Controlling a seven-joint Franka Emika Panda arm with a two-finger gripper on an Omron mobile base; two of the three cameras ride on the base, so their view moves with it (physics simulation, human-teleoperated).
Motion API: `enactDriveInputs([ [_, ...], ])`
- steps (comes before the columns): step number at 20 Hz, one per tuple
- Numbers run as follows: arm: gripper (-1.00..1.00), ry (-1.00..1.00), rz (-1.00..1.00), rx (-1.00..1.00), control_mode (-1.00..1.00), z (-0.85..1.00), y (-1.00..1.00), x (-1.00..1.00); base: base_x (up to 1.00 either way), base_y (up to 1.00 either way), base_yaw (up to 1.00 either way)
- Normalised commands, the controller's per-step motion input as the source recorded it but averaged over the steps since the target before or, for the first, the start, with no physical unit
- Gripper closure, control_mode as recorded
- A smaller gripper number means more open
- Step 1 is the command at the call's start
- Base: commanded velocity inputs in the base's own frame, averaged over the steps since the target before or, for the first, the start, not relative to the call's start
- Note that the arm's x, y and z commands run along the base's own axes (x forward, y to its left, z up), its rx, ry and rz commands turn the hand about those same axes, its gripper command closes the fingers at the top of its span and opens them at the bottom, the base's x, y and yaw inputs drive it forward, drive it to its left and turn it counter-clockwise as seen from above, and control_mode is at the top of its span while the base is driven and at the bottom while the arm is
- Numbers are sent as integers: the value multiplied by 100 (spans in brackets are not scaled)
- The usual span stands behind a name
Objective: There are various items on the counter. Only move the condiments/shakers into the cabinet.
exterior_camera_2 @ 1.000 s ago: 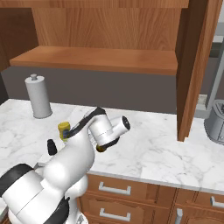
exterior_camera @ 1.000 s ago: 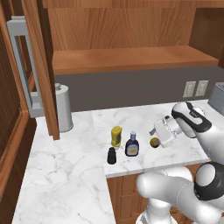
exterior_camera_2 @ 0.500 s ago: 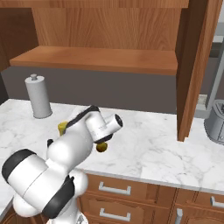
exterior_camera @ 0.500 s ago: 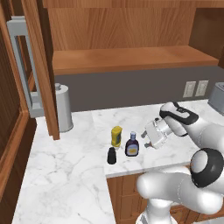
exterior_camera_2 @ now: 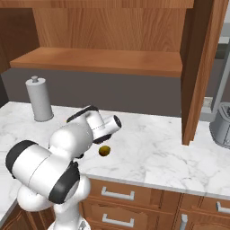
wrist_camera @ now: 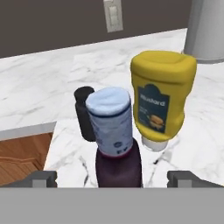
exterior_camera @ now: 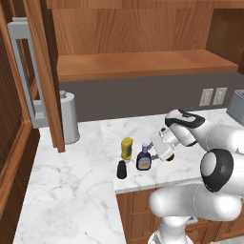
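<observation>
Clearly the two-finger gripper (wrist_camera: 112,177) stands with its jaws spread wide and it grasps nothing; in the hand view the dark finger tips (wrist_camera: 41,178) rise on both sides of the dark bottle with blue cap and pale label (wrist_camera: 114,139), with free space between each tip and the bottle. In the left base view the gripper (exterior_camera: 153,151) is low over the white marble-patterned counter (exterior_camera: 71,190), just right of the dark bottle (exterior_camera: 143,160). The yellow squeeze bottle (exterior_camera: 127,148) stands just beside the dark bottle, a little farther and to the left, and the short black shaker (exterior_camera: 122,169) stands nearer, close to the counter's front edge. The small round yellow-brown ball (exterior_camera_2: 104,150) lies on the counter just beside the arm. To the far left stands the tall grey steel canister (exterior_camera: 69,117). Above, the brown wooden wall cabinet (exterior_camera: 138,62) is open, its door with the long grey handle (exterior_camera: 26,76) swung to the left, and its plank shelf is bare.
</observation>
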Motion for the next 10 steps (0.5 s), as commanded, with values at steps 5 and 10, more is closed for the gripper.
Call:
enactDriveInputs([
  [5, -100, 0, 3, 0, -100, -7, 16, 9, 0, 0, 0],
  [10, -100, 0, 3, 0, -100, -14, 32, 3, 0, 0, 0],
])
